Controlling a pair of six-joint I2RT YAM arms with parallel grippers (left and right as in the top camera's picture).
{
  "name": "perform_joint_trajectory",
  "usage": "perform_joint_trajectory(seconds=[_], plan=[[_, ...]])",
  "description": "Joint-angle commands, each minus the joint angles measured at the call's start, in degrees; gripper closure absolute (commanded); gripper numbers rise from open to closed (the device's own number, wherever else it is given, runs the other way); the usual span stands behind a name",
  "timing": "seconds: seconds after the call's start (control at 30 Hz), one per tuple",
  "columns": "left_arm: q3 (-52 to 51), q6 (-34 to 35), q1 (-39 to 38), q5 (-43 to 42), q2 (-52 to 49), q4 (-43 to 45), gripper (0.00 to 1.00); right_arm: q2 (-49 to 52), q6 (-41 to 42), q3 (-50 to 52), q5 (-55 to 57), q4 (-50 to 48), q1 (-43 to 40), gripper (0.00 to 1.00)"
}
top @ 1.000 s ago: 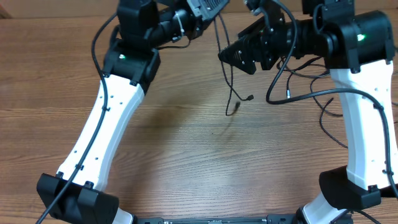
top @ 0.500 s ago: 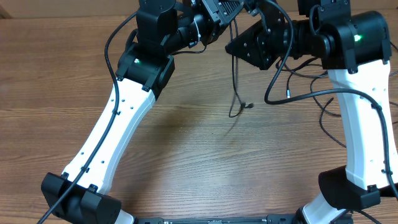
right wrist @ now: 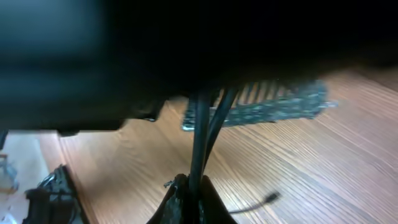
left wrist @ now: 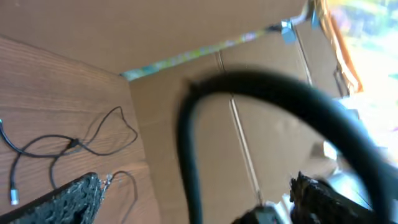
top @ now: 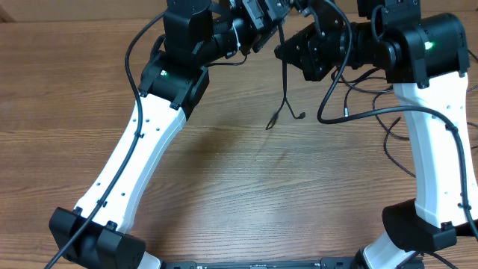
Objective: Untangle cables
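Overhead view of a brown wood-grain counter (top: 224, 187) with two white-and-black robot arms reaching toward its far edge, wrists nearly meeting at top centre. Thin black flexible cables (top: 284, 90) dangling between the two wrists, two loose plug ends splayed low over the wood. Contact with the counter impossible to tell. More thin black cord lying in loose loops on the counter to the right, beside the right arm (top: 426, 149).

At the right gripper (right wrist: 189, 198), a narrow closed pinch on two strands of the cables, both running upward out of focus. At the left gripper (left wrist: 196, 190), jaws spread wide, nothing visibly held between the textured pads (left wrist: 65, 202). Close across that camera, a blurred thick black cord (left wrist: 249, 87). Beyond it, further thin cable looped flat on the wood, one silvery plug tip (left wrist: 12, 198) showing.

Judged very light, limp and a little springy, with no stiffness to push against. Likely to slip through a loose pinch and to snag at crossings. Best taken on a free strand just beside a crossing or just behind a plug, not on the tip itself.

Left arm (top: 138, 157) stretched long and leaning inward. Right arm upright, then folded leftward at the elbow.
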State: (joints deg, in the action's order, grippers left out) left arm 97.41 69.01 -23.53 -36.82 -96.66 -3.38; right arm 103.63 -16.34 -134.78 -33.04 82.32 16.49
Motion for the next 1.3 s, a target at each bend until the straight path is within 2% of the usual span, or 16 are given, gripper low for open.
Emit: perform_joint_trajectory(seconds=[0.0, 0.17, 0.27, 0.33, 0.43, 0.5, 0.6, 0.7, 0.73, 0.87, 0.93, 1.07, 1.27], plan=[[0.2, -6.4, 3.3, -8.3, 0.1, 0.2, 0.00, 0.2, 2.2, -1.3, 3.1, -0.5, -1.7, 0.96], [0.2, -12.1, 9.3, -18.6, 0.0, -0.4, 0.00, 0.2, 7.7, -1.3, 5.6, -2.0, -6.5, 0.96], [0.2, -20.1, 10.7, -19.1, 0.0, -8.3, 0.00, 0.2, 13.1, -1.3, 5.6, -2.3, -10.6, 0.96], [0.2, -25.6, 10.8, -15.6, 0.0, -16.2, 0.00, 0.2, 18.4, -1.3, 5.5, -2.1, -13.5, 0.96], [0.2, -30.9, 10.6, -2.9, 0.0, -30.2, 0.00, 0.2, 23.6, -1.3, 1.7, 0.5, -18.5, 0.96], [0.2, -31.9, 10.4, 3.8, 0.0, -36.7, 0.00, 0.2, 24.1, -1.3, 0.3, 3.1, -21.4, 0.96], [0.2, -35.3, 9.9, 8.2, 0.0, -41.3, 0.00, 0.2, 24.1, -1.3, -0.7, 8.5, -25.9, 0.96], [0.2, -37.0, 9.5, 11.0, 0.0, -43.4, 0.00, 0.2, 24.0, -1.3, -0.7, 12.8, -30.2, 0.96], [0.2, -37.4, 9.1, 12.0, 0.0, -44.2, 0.00, 0.2, 24.0, -1.3, -0.8, 14.7, -33.9, 0.96], [0.2, -39.2, 8.0, 13.9, 0.0, -45.1, 0.00, -0.3, 24.0, -1.3, -6.1, 14.7, -38.9, 0.96], [0.2, -39.4, 7.4, 15.0, 0.0, -45.4, 0.00, -0.4, 23.5, -1.3, -6.8, 14.7, -39.9, 0.96], [0.2, -40.6, 6.6, 15.0, 0.0, -45.9, 0.01, -0.4, 23.4, -1.3, -1.5, 14.7, -40.0, 0.96], [0.2, -41.0, 6.6, 15.0, 0.0, -46.6, 0.01, -0.4, 23.4, -1.3, -5.2, 14.4, -39.2, 0.96]])
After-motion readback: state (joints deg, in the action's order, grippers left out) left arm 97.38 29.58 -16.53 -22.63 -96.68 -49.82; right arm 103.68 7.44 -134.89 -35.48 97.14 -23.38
